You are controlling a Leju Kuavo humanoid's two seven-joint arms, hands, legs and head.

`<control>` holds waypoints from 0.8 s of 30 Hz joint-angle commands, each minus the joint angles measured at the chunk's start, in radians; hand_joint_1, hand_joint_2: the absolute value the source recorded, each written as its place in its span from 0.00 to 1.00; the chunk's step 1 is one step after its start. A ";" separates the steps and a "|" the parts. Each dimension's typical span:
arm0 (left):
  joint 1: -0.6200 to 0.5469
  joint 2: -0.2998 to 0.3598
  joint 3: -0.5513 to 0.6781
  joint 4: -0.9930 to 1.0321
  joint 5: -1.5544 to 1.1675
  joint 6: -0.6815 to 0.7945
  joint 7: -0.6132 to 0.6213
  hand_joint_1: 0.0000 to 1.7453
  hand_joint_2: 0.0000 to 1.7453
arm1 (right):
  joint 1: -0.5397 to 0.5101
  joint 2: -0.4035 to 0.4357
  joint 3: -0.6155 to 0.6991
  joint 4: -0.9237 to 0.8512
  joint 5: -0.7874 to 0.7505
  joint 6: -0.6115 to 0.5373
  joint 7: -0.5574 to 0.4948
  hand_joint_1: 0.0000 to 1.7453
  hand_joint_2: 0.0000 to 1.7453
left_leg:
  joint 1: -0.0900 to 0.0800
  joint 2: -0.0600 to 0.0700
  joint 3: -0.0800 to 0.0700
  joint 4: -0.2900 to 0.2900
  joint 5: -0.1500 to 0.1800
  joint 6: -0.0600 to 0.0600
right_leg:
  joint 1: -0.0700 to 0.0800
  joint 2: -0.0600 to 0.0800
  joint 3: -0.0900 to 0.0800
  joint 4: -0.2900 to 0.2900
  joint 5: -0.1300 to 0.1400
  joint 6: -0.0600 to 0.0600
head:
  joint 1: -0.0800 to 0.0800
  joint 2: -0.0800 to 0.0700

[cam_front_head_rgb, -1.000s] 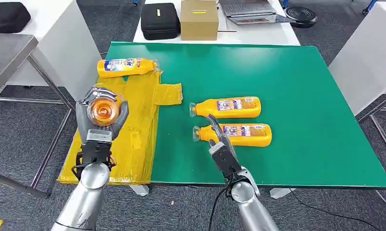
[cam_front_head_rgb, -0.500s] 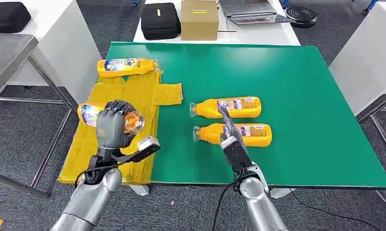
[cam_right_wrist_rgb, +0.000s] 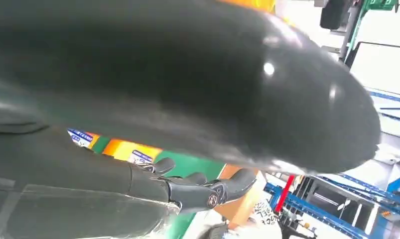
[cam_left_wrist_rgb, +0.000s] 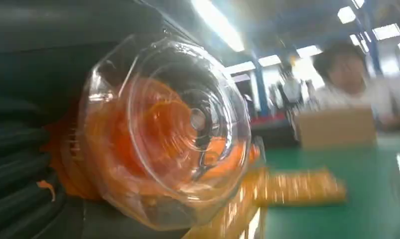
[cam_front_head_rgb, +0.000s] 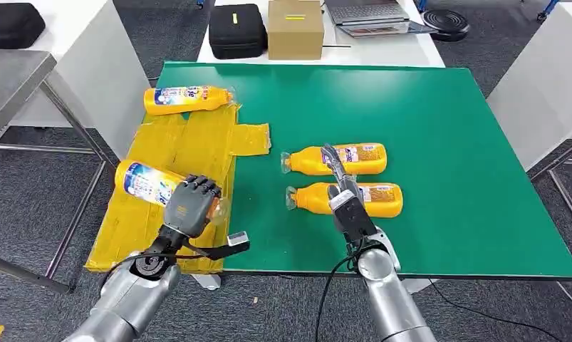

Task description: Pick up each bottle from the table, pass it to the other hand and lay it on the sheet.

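Orange bottle (cam_front_head_rgb: pixel 149 182) with blue-white label and clear cap, gripped in left hand (cam_front_head_rgb: pixel 189 206) over yellow sheet (cam_front_head_rgb: pixel 197 142). Second bottle (cam_front_head_rgb: pixel 186 99) at sheet's far edge. Right hand (cam_front_head_rgb: pixel 343 196), fingers extended, empty, above two bottles (cam_front_head_rgb: pixel 343 158) on green mat (cam_front_head_rgb: pixel 446 142).

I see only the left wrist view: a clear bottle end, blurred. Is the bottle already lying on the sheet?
Observer: Not settled. In the head view the left robot hand grips the held bottle low over the yellow sheet; contact I cannot tell.
Operator: Is another bottle on the sheet?
Observer: Yes, one lies at its far edge.
Operator: How many remain on the green table?
Observer: Two, lying side by side: the farther bottle and the nearer bottle.
Operator: And the other robot hand?
Observer: The right robot hand is over those two, holding nothing.
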State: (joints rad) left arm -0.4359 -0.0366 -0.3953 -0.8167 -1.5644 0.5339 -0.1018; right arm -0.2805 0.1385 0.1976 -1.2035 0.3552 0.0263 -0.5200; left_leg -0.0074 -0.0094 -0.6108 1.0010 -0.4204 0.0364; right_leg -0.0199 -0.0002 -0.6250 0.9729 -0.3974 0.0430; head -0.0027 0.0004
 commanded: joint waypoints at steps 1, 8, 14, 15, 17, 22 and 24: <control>-0.132 0.049 -0.144 0.236 0.023 -0.124 -0.031 1.00 1.00 | -0.064 -0.018 -0.021 0.093 0.004 0.017 -0.014 0.00 0.00 | 0.002 0.000 0.005 0.001 -0.002 -0.002 | 0.002 -0.001 0.005 0.000 -0.002 -0.002 | 0.000 0.000; -0.147 0.056 -0.165 0.274 0.009 -0.172 0.006 1.00 1.00 | -0.061 -0.015 -0.023 0.093 0.007 0.023 -0.017 0.00 0.00 | 0.002 0.000 0.004 0.001 -0.002 -0.002 | 0.002 0.000 0.004 0.000 -0.001 -0.002 | 0.000 0.000; -0.150 0.050 -0.171 0.290 0.000 -0.183 0.047 1.00 1.00 | -0.068 -0.012 -0.025 0.098 0.010 0.026 -0.016 0.00 0.00 | 0.001 0.000 0.003 0.000 -0.001 -0.002 | 0.001 0.000 0.004 0.000 -0.001 -0.002 | 0.000 0.000; -0.150 0.046 -0.165 0.292 0.005 -0.188 0.053 1.00 1.00 | -0.067 -0.011 -0.026 0.097 0.011 0.026 -0.016 0.00 0.00 | 0.002 0.001 0.005 0.001 -0.002 -0.002 | 0.002 0.000 0.006 0.000 -0.002 -0.002 | 0.000 0.000; -0.149 0.040 -0.156 0.291 0.007 -0.186 0.074 1.00 1.00 | -0.067 -0.010 -0.026 0.098 0.016 0.028 -0.013 0.00 0.00 | 0.002 0.001 0.004 0.000 -0.002 -0.002 | 0.002 0.001 0.005 0.000 -0.001 -0.002 | 0.000 0.000; -0.148 0.038 -0.143 0.297 -0.005 -0.185 0.141 1.00 1.00 | -0.067 -0.003 -0.027 0.109 0.022 0.029 -0.011 0.00 0.00 | 0.002 0.001 0.005 0.000 -0.002 -0.002 | 0.002 0.001 0.005 0.000 -0.001 -0.002 | 0.000 0.000; -0.154 0.038 -0.152 0.303 -0.006 -0.193 0.174 1.00 1.00 | -0.065 -0.002 -0.026 0.111 0.025 0.029 -0.011 0.00 0.00 | 0.002 0.002 0.004 0.000 -0.002 -0.002 | 0.002 0.001 0.004 0.000 -0.001 -0.002 | 0.000 0.000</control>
State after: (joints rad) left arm -0.5420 -0.0008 -0.5150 -0.6054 -1.5595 0.3582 0.0092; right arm -0.2987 0.1347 0.1862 -1.1658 0.3750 0.0519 -0.5352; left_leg -0.0073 -0.0097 -0.6105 1.0010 -0.4197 0.0359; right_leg -0.0199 -0.0003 -0.6246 0.9731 -0.3970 0.0430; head -0.0027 0.0004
